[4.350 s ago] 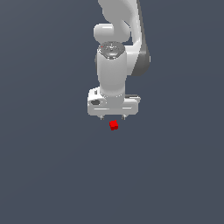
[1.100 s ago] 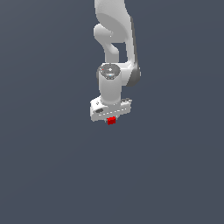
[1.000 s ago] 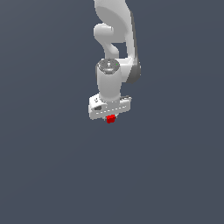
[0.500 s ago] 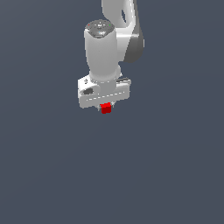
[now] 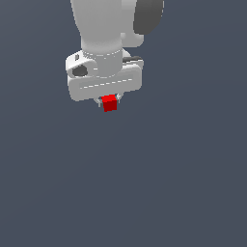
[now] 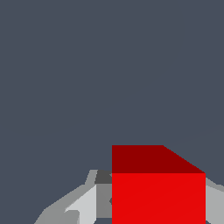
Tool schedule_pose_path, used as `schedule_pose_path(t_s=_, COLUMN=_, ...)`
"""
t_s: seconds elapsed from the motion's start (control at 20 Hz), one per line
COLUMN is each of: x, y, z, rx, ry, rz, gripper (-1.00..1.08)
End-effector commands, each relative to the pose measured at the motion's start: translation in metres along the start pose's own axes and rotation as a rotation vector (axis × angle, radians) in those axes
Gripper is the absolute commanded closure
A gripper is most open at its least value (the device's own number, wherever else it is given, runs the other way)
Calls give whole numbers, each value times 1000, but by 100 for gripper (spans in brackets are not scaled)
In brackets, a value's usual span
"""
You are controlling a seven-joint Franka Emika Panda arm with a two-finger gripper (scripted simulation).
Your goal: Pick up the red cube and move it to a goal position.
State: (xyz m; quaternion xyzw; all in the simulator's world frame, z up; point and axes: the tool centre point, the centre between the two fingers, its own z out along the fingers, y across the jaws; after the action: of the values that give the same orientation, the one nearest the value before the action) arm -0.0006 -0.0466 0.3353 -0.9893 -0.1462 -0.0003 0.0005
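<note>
The red cube (image 5: 110, 103) hangs just under the white hand in the exterior view, pinched between the two short fingers of my gripper (image 5: 109, 101), which is shut on it. The cube is off the grey floor and looms larger than before, high in the exterior view. In the wrist view the red cube (image 6: 158, 188) fills the space between the grey fingers (image 6: 83, 205), with its darker side face showing. My gripper (image 6: 153, 203) holds it from both sides. No goal marker shows in either view.
A plain dark grey surface (image 5: 169, 183) lies all around and below. The white arm (image 5: 111, 29) rises above the hand and covers the upper middle of the exterior view.
The gripper closed on the cube and has lifted it; arm and cube now look much bigger and sit higher in the exterior view than a second ago.
</note>
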Motion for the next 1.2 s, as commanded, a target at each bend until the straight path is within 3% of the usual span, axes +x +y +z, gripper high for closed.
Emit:
schedule_pose_path(t_s=0.0, x=3, y=5, z=-23, rx=0, ry=-1, rz=0, gripper=108)
schedule_pose_path(t_s=0.55, x=17, y=23, z=-94, rx=-1, ry=-1, rz=0, gripper=108)
schedule_pose_path(t_s=1.15, x=23, y=30, z=-118, rx=-1, ry=-1, rz=0, gripper=108)
